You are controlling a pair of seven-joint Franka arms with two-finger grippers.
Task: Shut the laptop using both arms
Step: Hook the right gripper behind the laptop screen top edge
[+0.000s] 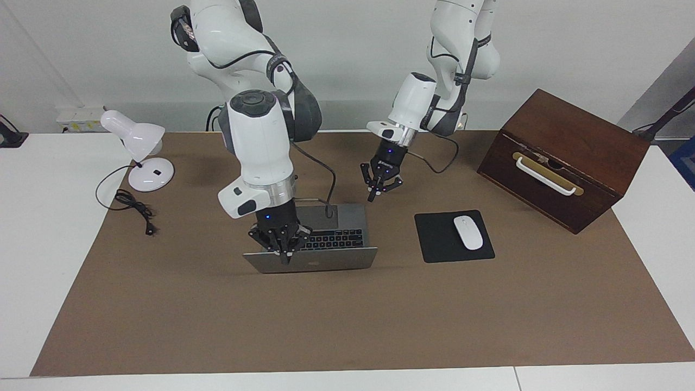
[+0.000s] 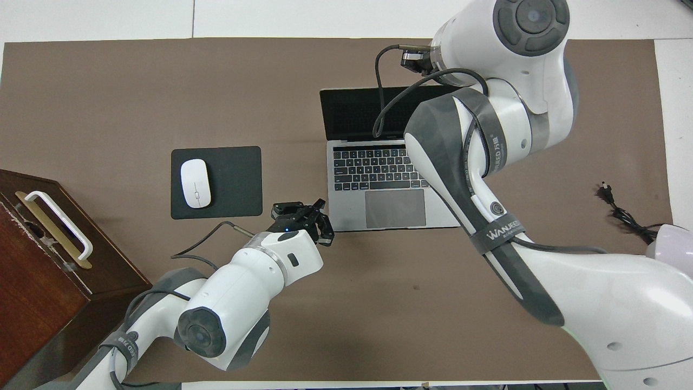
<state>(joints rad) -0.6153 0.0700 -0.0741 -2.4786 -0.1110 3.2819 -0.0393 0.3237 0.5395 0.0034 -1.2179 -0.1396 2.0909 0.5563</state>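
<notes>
Facing view: we have the laptop (image 1: 315, 239) open on the brown mat (image 1: 347, 326), lid leaning away from us, its back toward this camera with a faint logo mark we can't resolve. Our right gripper (image 1: 284, 256) is clenched, fingertips together, at the lid's top edge near the corner toward the right arm's end; our read is that it's parked there to push the lid down with closed tips rather than pinch it. Contact with the edge looks likely but we can't confirm it. Our left gripper (image 1: 373, 194) is also clenched and empty, hovering just off the laptop's trackpad-side corner toward the left arm's end, probably staged to steady the base or join the push. Relative to the laptop: black mouse pad (image 1: 454, 237) with white mouse (image 1: 468, 232) sits beside it toward the left arm's end, wooden box (image 1: 564, 157) past that; desk lamp (image 1: 138, 149) toward the right arm's end. Overhead view: the laptop (image 2: 379, 189) shows a dark screen, keyboard and trackpad; the right arm (image 2: 487, 162) covers its lid corner, so that gripper is partly hidden here. The left gripper (image 2: 303, 216) sits at the laptop's near corner. Readable text: "WANJEED" on the right arm's strap, plus characters we can't make out.
</notes>
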